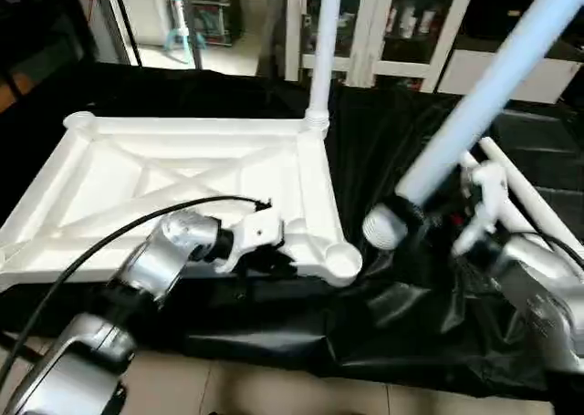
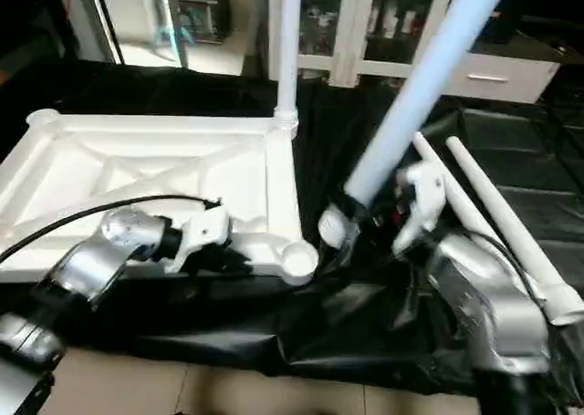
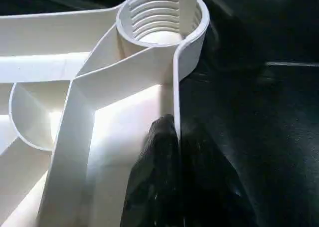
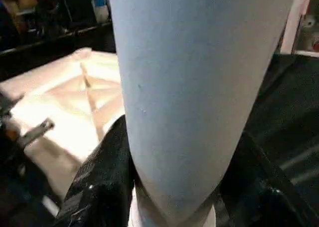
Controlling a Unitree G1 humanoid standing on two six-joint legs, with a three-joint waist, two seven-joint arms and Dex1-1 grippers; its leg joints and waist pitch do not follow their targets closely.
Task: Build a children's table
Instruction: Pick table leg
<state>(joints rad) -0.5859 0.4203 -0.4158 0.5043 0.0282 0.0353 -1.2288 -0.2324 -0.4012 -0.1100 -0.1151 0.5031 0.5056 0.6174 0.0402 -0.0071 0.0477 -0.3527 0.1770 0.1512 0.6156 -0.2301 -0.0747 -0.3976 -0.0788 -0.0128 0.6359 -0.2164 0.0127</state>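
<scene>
Second leg poised beside the near right socket

The top lies underside up on black sheeting, one leg upright in its far right socket. The left gripper is pinched shut on the near rim wall, just left of the empty near right socket. The right gripper is clamped on a tilted leg near its threaded end. The plastic looks light, stiff and smooth; gripping low near the threads should steady it.
</scene>
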